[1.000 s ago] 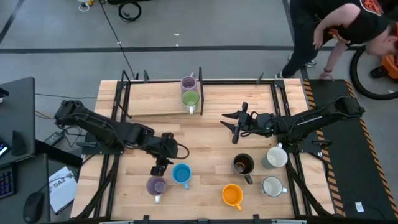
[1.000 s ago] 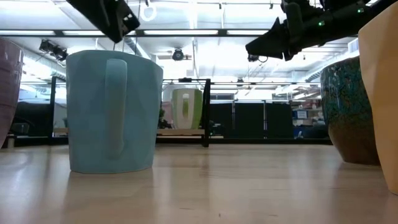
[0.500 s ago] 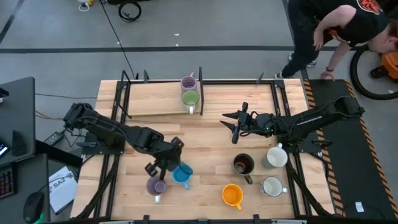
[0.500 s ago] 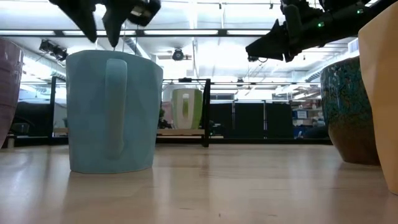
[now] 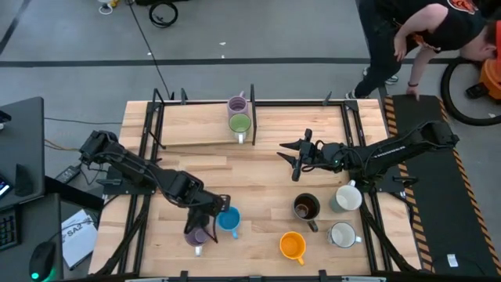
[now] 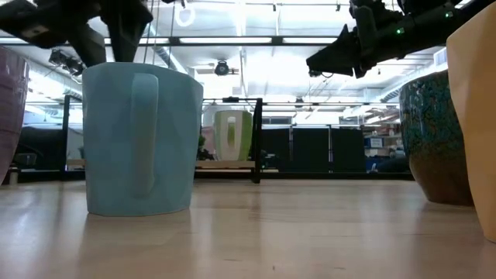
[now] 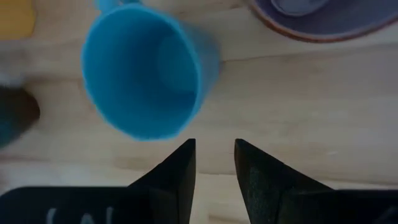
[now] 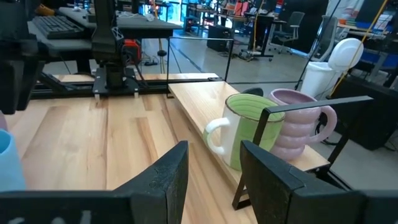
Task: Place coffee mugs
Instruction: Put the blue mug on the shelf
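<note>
Lying just beyond the left fingers (image 7: pixel 186 171), blue mug (image 7: pixel 146 74).

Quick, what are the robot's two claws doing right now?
Left gripper: open, empty, above the blue mug.
Right gripper: open, empty, hovering mid-table.

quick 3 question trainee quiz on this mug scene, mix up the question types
1. True or false: the left gripper hangs above the blue mug and the lilac mug beside it.
2. Which mug sits next to the green mug on the raised board? A) orange B) lilac C) white
3. Fill in: the right gripper holds ____.

Key: 1 true. 2 B, the ribbed lilac mug. 3 nothing; its fingers are open in the air, apart from every mug.
</note>
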You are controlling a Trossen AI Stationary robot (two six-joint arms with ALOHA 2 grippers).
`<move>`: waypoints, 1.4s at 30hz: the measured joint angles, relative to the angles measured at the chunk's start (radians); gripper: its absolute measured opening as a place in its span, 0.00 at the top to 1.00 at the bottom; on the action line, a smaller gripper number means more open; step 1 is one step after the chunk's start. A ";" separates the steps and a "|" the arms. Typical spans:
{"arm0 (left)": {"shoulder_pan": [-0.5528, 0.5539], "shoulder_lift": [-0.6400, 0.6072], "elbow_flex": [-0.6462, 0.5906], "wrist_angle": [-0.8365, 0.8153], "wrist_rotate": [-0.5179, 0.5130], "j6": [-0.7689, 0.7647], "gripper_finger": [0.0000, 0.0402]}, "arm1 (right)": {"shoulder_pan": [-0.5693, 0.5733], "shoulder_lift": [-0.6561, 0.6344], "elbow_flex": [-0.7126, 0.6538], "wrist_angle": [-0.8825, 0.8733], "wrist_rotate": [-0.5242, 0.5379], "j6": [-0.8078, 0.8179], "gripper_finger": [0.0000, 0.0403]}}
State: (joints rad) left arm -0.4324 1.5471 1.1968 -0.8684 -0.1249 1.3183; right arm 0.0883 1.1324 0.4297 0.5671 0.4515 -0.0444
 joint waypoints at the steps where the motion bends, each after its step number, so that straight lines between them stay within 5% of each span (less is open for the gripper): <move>1: 0.000 0.000 0.000 0.003 -0.001 0.024 0.71 | 0.000 0.000 0.000 0.000 0.000 0.000 0.63; 18: -0.043 0.070 0.000 0.092 0.027 0.337 0.71 | -0.032 0.000 0.000 -0.008 -0.010 0.043 0.63; 35: -0.018 0.157 -0.001 0.127 0.100 0.352 0.71 | -0.034 0.007 0.000 -0.061 -0.027 0.070 0.63; 42: -0.007 0.168 -0.001 0.132 0.105 0.354 0.84 | -0.034 0.014 0.000 -0.070 -0.027 0.071 0.63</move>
State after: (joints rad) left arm -0.4397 1.7150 1.1961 -0.7359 -0.0203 1.6721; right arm 0.0544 1.1469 0.4294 0.4971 0.4244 0.0263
